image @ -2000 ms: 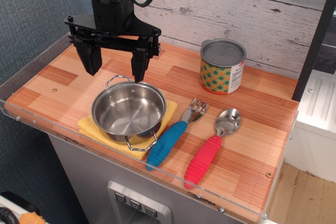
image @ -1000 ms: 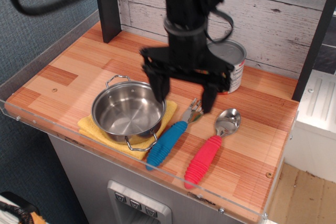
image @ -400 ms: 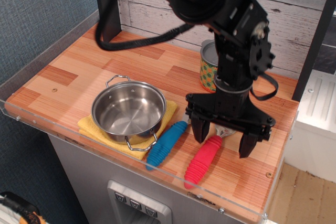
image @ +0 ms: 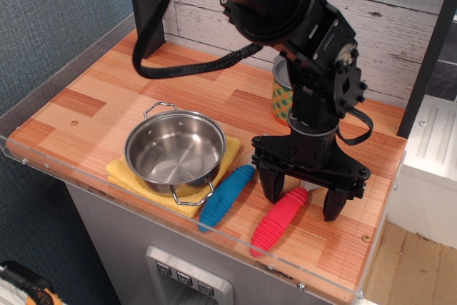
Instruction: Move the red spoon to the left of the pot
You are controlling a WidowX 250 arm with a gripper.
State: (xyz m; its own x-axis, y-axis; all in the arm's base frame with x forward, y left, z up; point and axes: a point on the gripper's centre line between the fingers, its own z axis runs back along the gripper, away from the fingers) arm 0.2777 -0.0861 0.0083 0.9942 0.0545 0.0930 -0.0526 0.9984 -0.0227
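Note:
The red spoon (image: 277, 222) lies on the wooden table near the front edge, right of the pot; only its ribbed red handle shows, the metal bowl is hidden behind the gripper. The steel pot (image: 175, 151) sits on a yellow cloth (image: 137, 177) at the front left. My gripper (image: 303, 197) is open, its two black fingers (image: 270, 186) standing either side of the upper end of the spoon's handle, low over the table. It holds nothing.
A blue-handled fork (image: 227, 194) lies between pot and spoon, its metal end hidden. A patterned tin can (image: 283, 98) stands behind the arm. A clear plastic rim (image: 214, 237) runs along the table's front and left edges. A black post (image: 146, 5) stands at the back left.
The arm swung from behind the pot across to the right and came down over the spoon. In the last moment it lowered a little further, fingers still open.

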